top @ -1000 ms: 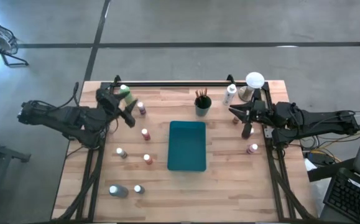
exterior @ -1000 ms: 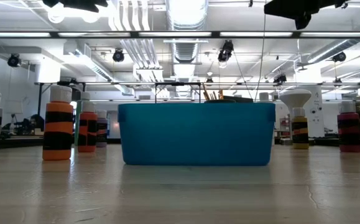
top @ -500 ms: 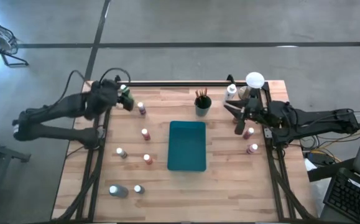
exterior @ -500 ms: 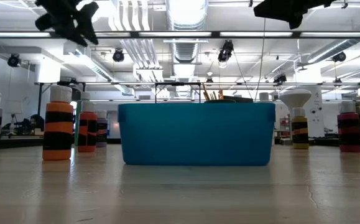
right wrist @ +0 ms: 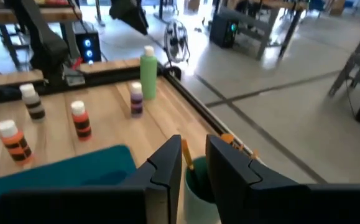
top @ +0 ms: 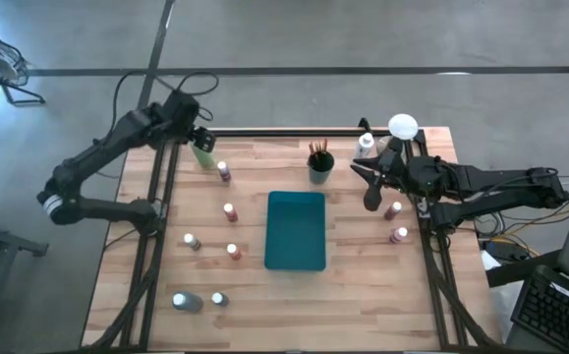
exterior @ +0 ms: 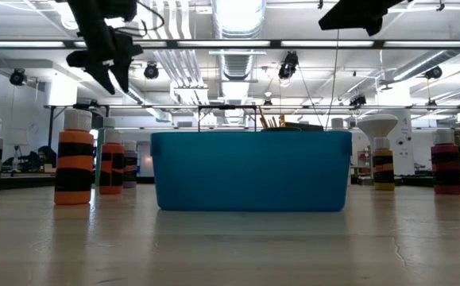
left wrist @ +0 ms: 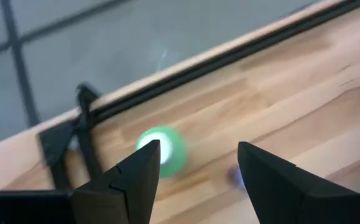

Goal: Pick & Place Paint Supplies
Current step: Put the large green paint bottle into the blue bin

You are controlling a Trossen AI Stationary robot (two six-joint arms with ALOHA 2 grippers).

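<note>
Step in hand: judged as reaching; both arms hang over supplies at the far edge of the counter (top: 264, 295), nothing lifted yet.
Left gripper (left wrist: 195, 168): above the light-green bottle (top: 202, 153) at the far left corner; jaws about half open and empty, the bottle's top showing just off one fingertip in the left wrist view.
Right gripper (right wrist: 195, 165): raised beside the brush cup (top: 319, 169); jaws only a narrow gap apart, holding nothing I can see.
Next move: the left arm likely needs to centre over the bottle, drop and close; the right must line its slim gap on a brush handle.
Green bottle: tall, pale green, white cap, upright, near a small purple bottle (top: 224, 172).
Other bottles: small, white-capped, upright, scattered either side of the teal tray (top: 296, 232).
Brushes (top: 317, 149): thin handles standing bunched in the cup.
</note>
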